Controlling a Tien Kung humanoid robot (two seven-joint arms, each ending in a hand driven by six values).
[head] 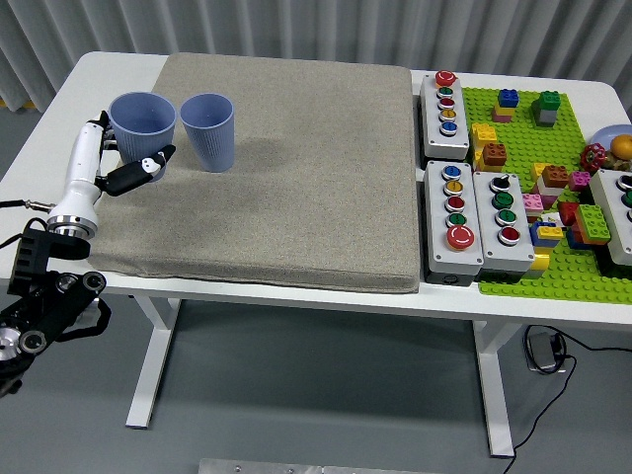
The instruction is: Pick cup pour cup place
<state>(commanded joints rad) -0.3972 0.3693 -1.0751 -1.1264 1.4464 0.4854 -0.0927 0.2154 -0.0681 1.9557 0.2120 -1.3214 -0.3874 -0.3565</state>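
2 pale blue plastic cups are what matter here, both plain, slightly tapered, open end up; the held blue cup point(142, 120) is in the robot's left hand point(117, 163), at the far left of the big grey-beige fabric mat point(296, 168), and it looks raised off the mat, though I can't say for sure; the black fingers point(136, 173) are curled around its lower part, thumb across the front, so it's a proper grip; the cup looks upright, maybe a hair tilted, hard to call; can't see inside either one well enough to say if anything's in there.

The second blue cup point(208, 130) stands upright on the mat just beside the held one, to its right; they're near but not touching as far as I can see, there's a sliver of mat between the rims.

The black left arm point(39, 306) comes in from the lower left corner, below the white table point(59, 109) edge.

Off to the right, well apart from the cups: 4 grey button boxes point(453, 217) with coloured push buttons, and a green studded baseplate point(553, 237) covered in loose toy bricks.
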